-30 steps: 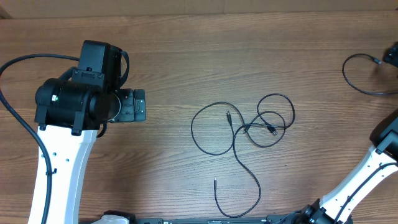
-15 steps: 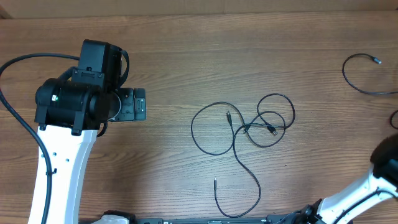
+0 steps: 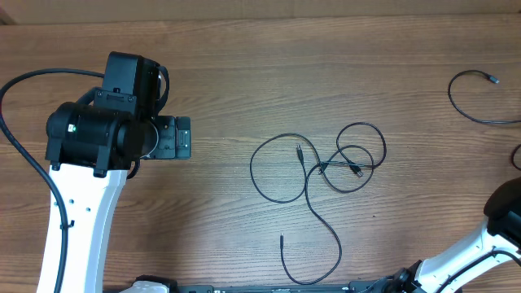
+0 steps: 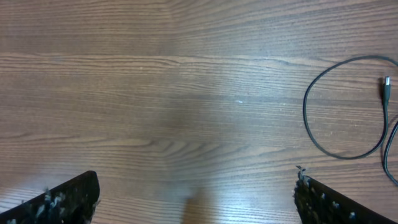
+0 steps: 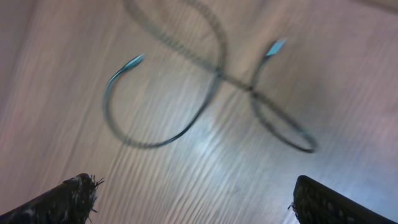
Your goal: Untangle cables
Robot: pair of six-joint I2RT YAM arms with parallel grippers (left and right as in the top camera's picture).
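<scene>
Setting: a brown wood-grain table (image 3: 244, 57) seen from above, with one robot arm on each side.
Left arm: a white link topped by a bulky black wrist (image 3: 98, 134) stands at the table's left side, pointing toward the middle.
Left gripper: the black two-finger left gripper (image 4: 196, 199) hangs over bare wood. Its fingers (image 4: 62, 199) sit far apart at the bottom corners of the wrist view, with nothing between them, so it is spread wide and empty.
Tangled cables: thin black flexible cords with small plug ends (image 3: 326, 163) lie flat near the table's centre, well apart from the left gripper. One large loop is on the left, smaller overlapping loops are on the right, and a long tail curls toward the near edge.
Cable edge in left wrist view: the large loop (image 4: 329, 124) and one plug tip show at the right of that picture.
Separate cable: another thin black cord (image 3: 468, 102) lies alone at the far right, apart from the tangle, running off the picture's edge.
Right arm: a white link with a black joint (image 3: 509, 207) shows at the bottom right corner.
Right gripper: the right gripper (image 5: 199, 199) is wide open and holds nothing. Below it, blurred, are crossing cable loops with two pale plug tips; which cable this is cannot be told.
</scene>
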